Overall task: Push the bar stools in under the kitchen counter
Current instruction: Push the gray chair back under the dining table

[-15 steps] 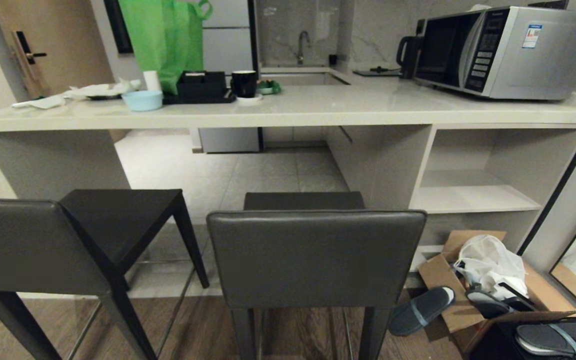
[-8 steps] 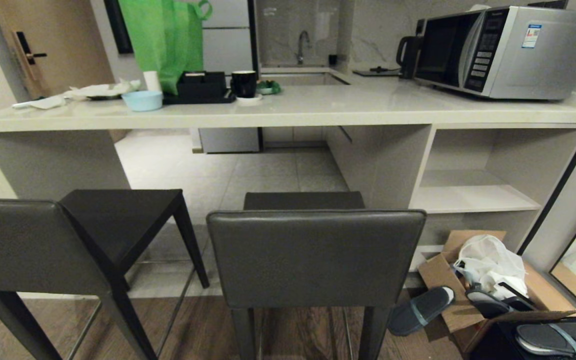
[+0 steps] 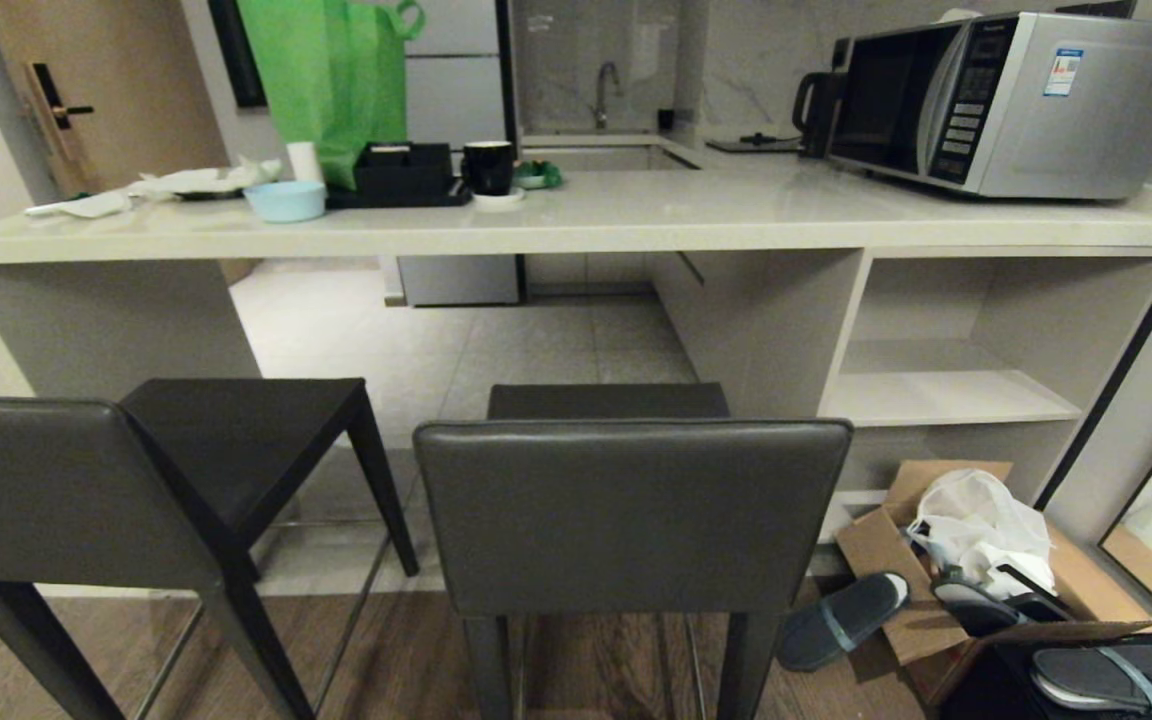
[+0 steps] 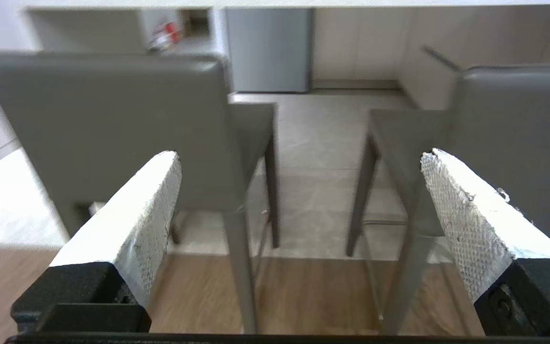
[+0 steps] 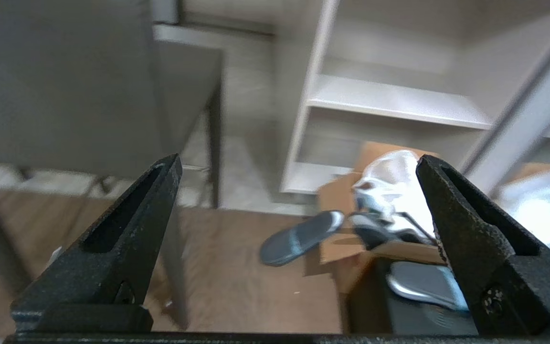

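Left wrist view: both bar stools (image 4: 112,124) stand ahead of my wide-open, empty left gripper (image 4: 299,165) (right gripper (image 5: 299,167) likewise), backrests broadside, kitchen counter (image 3: 576,215) beyond.

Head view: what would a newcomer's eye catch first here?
Two dark grey leather-backed bar stools, one centre and one left, stand pulled out from the pale stone kitchen counter. A bright green bag stands on its left part, a silver microwave on its right.

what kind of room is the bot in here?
Most likely a small home or apartment kitchen: a microwave and kettle stand on the kitchen counter, a sink faucet is behind it, and two bar stools face it.
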Available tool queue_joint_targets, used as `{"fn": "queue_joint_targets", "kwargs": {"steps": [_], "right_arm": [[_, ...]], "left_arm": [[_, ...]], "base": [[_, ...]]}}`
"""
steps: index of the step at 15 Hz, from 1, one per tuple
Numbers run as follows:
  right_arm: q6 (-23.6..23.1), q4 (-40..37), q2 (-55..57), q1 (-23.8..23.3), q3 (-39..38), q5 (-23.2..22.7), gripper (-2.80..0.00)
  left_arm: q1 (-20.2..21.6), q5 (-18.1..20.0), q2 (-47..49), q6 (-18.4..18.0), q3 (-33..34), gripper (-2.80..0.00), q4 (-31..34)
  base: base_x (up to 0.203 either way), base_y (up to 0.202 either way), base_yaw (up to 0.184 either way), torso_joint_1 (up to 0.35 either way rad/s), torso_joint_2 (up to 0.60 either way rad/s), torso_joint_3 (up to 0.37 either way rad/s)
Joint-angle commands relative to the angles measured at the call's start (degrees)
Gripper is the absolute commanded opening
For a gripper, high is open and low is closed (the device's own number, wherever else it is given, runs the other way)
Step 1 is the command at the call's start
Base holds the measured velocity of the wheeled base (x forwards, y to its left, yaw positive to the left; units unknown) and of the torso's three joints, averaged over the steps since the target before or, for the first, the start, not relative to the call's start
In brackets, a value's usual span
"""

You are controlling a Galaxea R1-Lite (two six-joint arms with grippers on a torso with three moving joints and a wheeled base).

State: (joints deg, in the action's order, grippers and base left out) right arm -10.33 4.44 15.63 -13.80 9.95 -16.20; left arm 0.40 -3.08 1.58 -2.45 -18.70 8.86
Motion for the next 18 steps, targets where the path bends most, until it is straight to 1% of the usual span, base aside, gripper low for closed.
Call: {"fn": "queue_joint_targets", "kwargs": {"steps": [1,3,6,7,12,18], "right_arm": [[-0.3,0.0,0.4,0.0,-1.3,-3.6,0.0],[-0.4,1.1,0.4,0.0,-3.8,-3.8,0.0],[-0.2,5.8,0.4,0.0,-9.6,-3.7,0.0],[0.1,6.8,0.4,0.0,-9.9,-3.5,0.0],[1.1,6.6,0.4,0.0,-9.9,-3.1,0.0],[2.4,6.5,0.3,0.0,-9.9,-3.0,0.0]], "left_arm": [[-0.1,-0.1,-1.6,-0.1,1.3,0.0,0.0],[-0.1,0.2,-1.6,-0.3,3.4,0.0,-0.1],[-0.1,0.0,-1.6,-0.2,5.5,0.0,-0.3],[-0.1,-0.1,-1.6,-0.1,5.6,0.0,-0.3],[-0.1,0.0,-1.6,-0.2,5.8,0.0,-0.2],[0.1,0.1,-1.6,0.0,3.8,0.0,0.0]], "base": [[0.0,0.0,0.0,0.0,0.0,0.0],[0.0,0.0,0.0,0.0,0.0,0.0],[0.0,0.0,0.0,0.0,0.0,0.0],[0.0,0.0,0.0,0.0,0.0,0.0],[0.0,0.0,0.0,0.0,0.0,0.0],[0.0,0.0,0.0,0.0,0.0,0.0]]}}
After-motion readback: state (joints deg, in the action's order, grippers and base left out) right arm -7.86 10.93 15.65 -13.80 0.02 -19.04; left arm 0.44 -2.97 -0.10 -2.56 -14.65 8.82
